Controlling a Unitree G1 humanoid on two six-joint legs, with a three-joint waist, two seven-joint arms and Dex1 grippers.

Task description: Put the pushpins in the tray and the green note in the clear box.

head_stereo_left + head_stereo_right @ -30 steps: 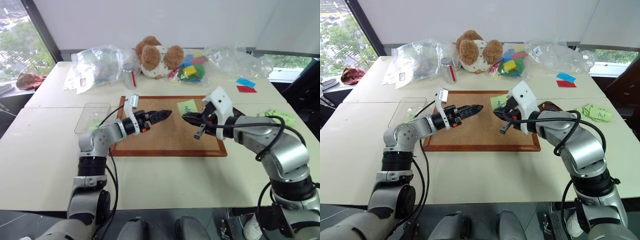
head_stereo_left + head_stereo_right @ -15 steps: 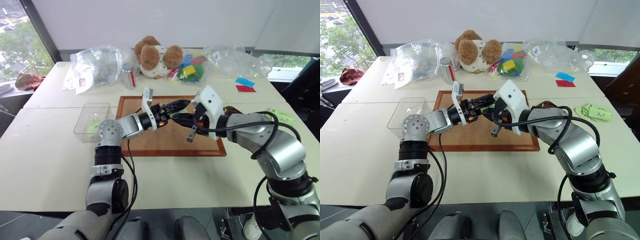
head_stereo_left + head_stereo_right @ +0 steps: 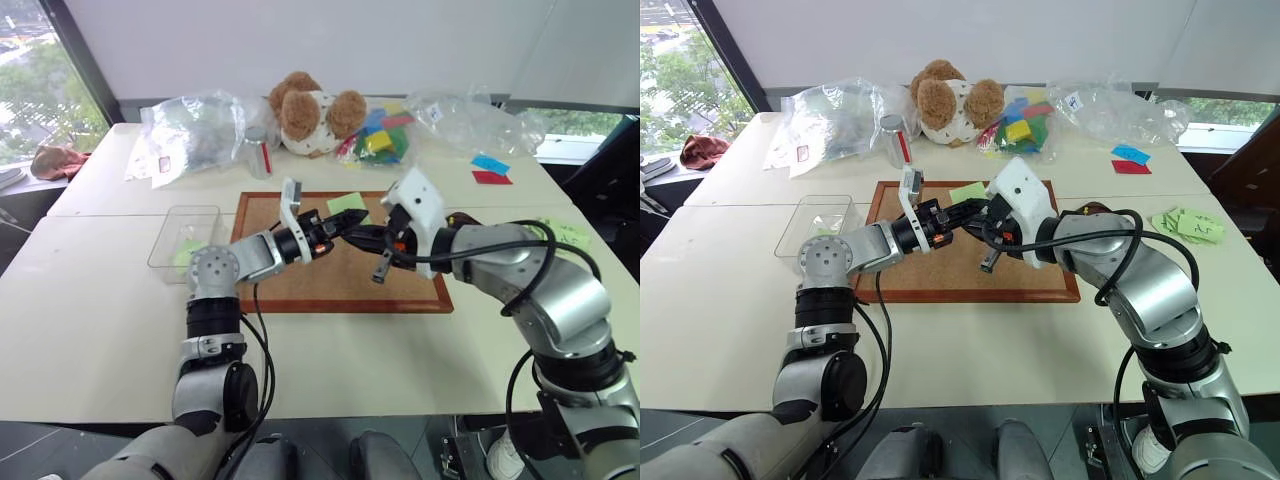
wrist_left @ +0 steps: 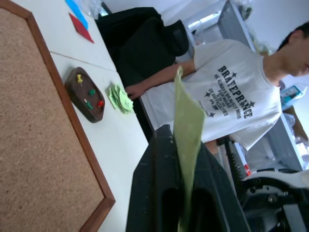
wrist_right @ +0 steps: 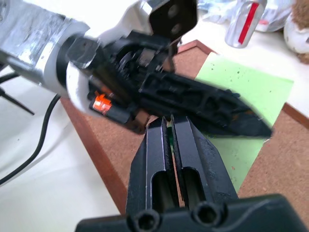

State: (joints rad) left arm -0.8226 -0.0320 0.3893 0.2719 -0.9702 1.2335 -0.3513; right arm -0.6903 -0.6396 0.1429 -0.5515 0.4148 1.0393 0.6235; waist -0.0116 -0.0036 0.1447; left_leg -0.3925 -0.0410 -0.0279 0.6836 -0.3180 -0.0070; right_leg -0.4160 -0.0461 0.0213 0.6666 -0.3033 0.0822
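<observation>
Over the corkboard at the middle of the counter, the robot's two hands meet. The left hand has its black fingers pressed together on the green note, pinching it by a lower edge so the sheet stands up above the board; the left wrist view shows the note edge-on, rising from between the closed fingers. The right hand, fingers pressed together with only a thin slit between them, points left at the left hand's fingertips and touches or nearly touches them; whether it also nips the note's edge cannot be told.

The tray, a small dark dish, sits on the counter just off the corkboard's right edge, with yellow, green and red pushpins lying in it. The clear box stands on the counter just left of the corkboard, well apart from the note. At the counter's far side are a teddy bear, clear plastic bags and blue and red paper slips; a person in a printed white T-shirt sits to the right.
</observation>
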